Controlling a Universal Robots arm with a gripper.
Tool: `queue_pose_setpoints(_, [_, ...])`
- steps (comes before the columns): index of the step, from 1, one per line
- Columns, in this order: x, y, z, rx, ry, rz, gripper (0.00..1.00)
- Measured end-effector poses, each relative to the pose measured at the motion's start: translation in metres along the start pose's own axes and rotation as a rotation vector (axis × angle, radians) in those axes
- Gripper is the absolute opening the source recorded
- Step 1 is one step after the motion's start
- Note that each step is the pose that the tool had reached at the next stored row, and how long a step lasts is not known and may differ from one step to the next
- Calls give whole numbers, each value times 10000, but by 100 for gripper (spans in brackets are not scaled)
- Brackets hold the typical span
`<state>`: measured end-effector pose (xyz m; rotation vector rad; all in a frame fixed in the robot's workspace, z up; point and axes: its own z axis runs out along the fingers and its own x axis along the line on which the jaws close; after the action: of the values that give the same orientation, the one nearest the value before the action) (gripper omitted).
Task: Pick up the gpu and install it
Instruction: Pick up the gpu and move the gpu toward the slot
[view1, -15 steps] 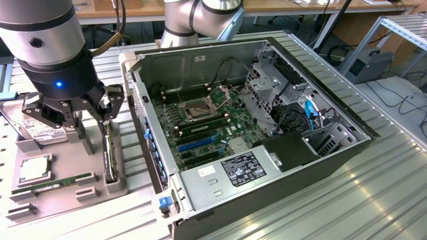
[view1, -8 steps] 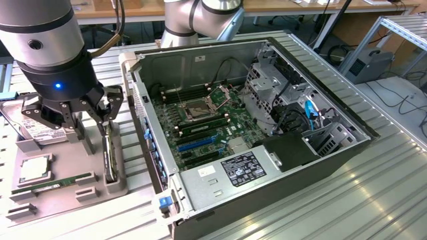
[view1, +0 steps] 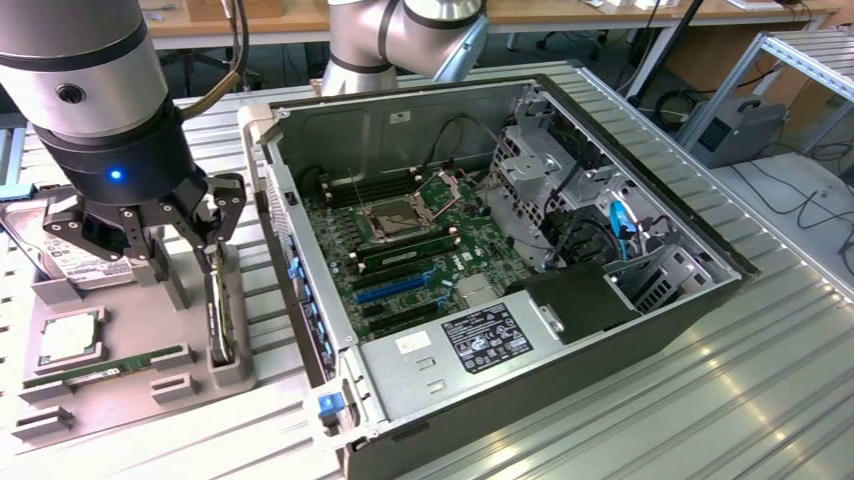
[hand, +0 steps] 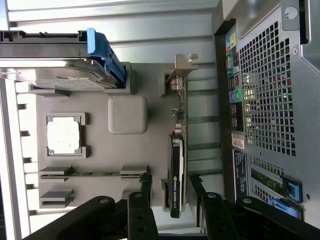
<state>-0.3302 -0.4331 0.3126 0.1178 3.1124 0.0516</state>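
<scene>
The gpu (view1: 222, 325) is a thin dark card standing on its edge in a slot of the grey parts tray (view1: 127, 405), at the exterior view's left, beside the computer case. In the wrist view the gpu (hand: 177, 172) shows its black cooler and its silvery end bracket (hand: 182, 67). My gripper (view1: 184, 262) hangs low over the tray, open. Its two black fingertips (hand: 146, 184) straddle the cooler end of the card, with a gap on each side; my gripper (hand: 171, 187) holds nothing.
The open computer case (view1: 641, 330) lies on the metal table, motherboard and blue slot (view1: 394, 285) exposed; its perforated rear panel (hand: 265, 100) is close beside the card. The tray (hand: 100, 155) also carries a hard drive (hand: 55, 75), a processor (hand: 63, 136) and a green memory stick (hand: 92, 173).
</scene>
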Motion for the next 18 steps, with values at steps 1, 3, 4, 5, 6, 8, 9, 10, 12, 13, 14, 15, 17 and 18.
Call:
queue_pose_setpoints(1, [1,0,5,0,1,0,42])
queue_pose_setpoints(3, [1,-1,14,0,1,0,42])
queue_pose_setpoints(4, [2,-1,18,1,1,0,42])
queue_pose_setpoints(5, [2,-1,24,0,1,0,42])
queue_pose_setpoints(6, [2,-1,29,1,1,0,42])
queue_pose_setpoints(8, [3,-2,44,1,0,0,42])
queue_pose_setpoints(9, [4,-2,49,2,1,0,42])
queue_pose_setpoints(10, [4,-2,54,2,1,0,42])
queue_pose_setpoints(12, [4,-3,67,1,0,0,42])
queue_pose_setpoints(13, [4,-3,71,2,0,0,42])
queue_pose_setpoints(14, [5,-3,78,2,0,0,42])
queue_pose_setpoints(15, [5,-3,83,2,1,0,42])
queue_pose_setpoints(17, [5,-4,97,1,0,0,42])
queue_pose_setpoints(18, [5,-4,104,1,0,0,42])
